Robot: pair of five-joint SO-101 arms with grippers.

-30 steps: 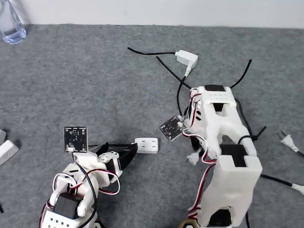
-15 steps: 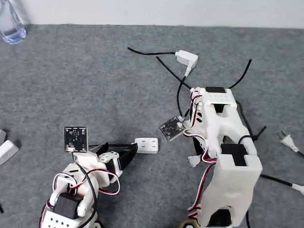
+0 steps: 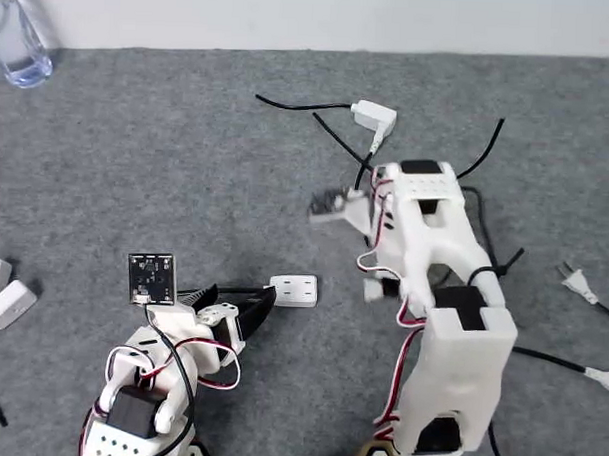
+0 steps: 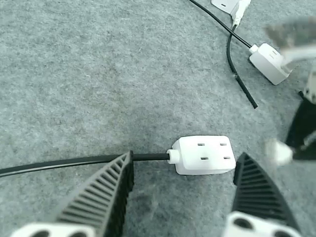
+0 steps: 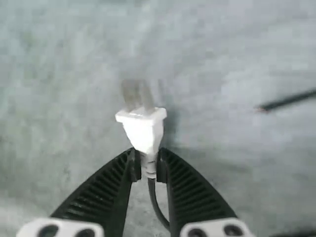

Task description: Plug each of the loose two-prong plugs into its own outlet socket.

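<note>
Grey felt mat [image 3: 137,162]; outlet socket [image 4: 202,155] lies btwn left gripper's [image 4: 185,159] spread fingers. Right gripper [image 5: 148,155] clamps two-prong plug [image 5: 143,126] at its cord neck, near socket's free end. Plug looks light & rigid, but cord may twist it, so flat body = firmer hold.

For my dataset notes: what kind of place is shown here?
Likely a robotics lab bench: a grey felt-covered table, two small robot arms, an outlet socket and a corded plug.
</note>
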